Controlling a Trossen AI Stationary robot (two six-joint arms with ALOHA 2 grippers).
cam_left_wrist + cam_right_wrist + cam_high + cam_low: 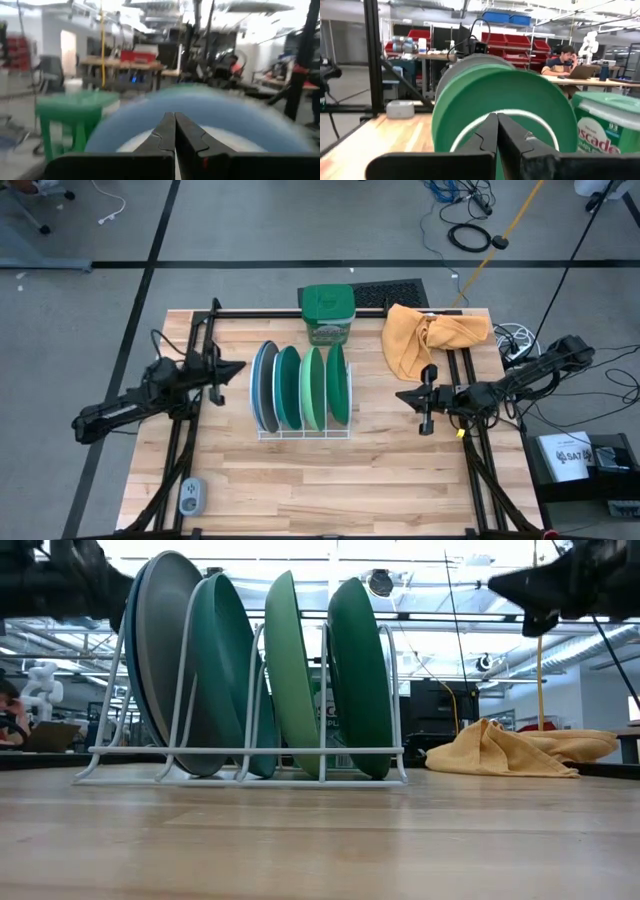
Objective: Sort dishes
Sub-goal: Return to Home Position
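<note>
Left gripper (237, 367), fingers pressed together, empty, left of dish rack (300, 433); five plates (289, 387) upright in rack, blue to dark green, sorting judged complete; right gripper (399, 393), fingers pressed together, empty, right of rack.

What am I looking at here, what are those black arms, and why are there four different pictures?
Two robot arms work at a wooden table. One picture looks down from above, one looks level across the tabletop, and two come from cameras on the arms' wrists. Five plates stand on edge in a white wire rack; a green tub and an orange cloth sit beyond it. The left tool and right tool are shut and hold nothing.
</note>
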